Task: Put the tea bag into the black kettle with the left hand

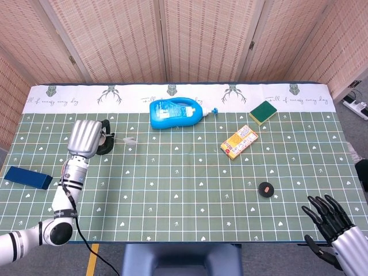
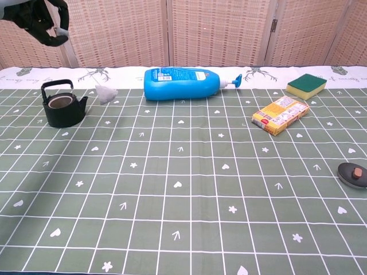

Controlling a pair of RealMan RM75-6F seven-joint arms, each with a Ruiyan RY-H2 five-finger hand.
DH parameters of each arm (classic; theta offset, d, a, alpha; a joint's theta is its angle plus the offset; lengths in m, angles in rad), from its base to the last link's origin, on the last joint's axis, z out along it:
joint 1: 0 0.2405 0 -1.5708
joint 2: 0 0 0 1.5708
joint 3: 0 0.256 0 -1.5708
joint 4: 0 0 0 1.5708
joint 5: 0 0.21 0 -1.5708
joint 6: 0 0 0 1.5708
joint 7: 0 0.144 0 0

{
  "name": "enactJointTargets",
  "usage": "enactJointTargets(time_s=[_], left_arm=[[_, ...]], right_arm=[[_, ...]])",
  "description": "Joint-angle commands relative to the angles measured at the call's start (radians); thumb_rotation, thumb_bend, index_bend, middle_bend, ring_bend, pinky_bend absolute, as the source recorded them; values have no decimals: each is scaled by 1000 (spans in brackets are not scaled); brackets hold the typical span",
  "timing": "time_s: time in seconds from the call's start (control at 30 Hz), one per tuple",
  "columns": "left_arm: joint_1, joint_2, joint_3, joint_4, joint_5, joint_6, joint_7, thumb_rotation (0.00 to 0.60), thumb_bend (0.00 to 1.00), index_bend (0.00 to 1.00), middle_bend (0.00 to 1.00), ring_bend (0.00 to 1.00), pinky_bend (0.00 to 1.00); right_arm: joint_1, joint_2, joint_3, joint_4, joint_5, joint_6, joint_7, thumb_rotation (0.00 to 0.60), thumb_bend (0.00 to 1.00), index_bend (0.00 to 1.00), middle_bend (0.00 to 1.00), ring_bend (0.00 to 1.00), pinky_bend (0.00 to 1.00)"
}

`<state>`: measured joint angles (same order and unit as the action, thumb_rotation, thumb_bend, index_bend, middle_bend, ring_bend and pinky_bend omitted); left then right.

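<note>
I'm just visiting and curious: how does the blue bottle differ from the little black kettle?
The blue bottle lies on its side, while the black kettle stands upright. The bottle is bright blue with a pump at one end; the kettle is black with an arched handle over its open top. The bottle looks clearly longer than the kettle is wide. Both rest on the green tablecloth, toward its far side.
</note>
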<state>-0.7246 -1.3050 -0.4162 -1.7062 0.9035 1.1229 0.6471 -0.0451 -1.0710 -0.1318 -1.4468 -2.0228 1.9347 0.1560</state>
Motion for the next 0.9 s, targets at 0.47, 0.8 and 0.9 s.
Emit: enactJointTargets(time_s=[0.47, 0.8, 0.9], left_arm=[[-121, 38, -1, 249, -60, -200, -170, 600, 488, 643, 1000, 1000, 1000], [-153, 63, 22, 346, -66, -280, -251, 600, 488, 643, 1000, 1000, 1000], [-156, 66, 25, 372, -58, -292, -286, 600, 488, 647, 1000, 1000, 1000]], right_arm=[[51, 39, 39, -103, 140, -168, 21, 600, 423, 0, 0, 0, 0], [69, 56, 69, -137, 225, -226, 50, 600, 423, 0, 0, 0, 0], [73, 57, 74, -142, 238, -240, 50, 600, 423, 0, 0, 0, 0]])
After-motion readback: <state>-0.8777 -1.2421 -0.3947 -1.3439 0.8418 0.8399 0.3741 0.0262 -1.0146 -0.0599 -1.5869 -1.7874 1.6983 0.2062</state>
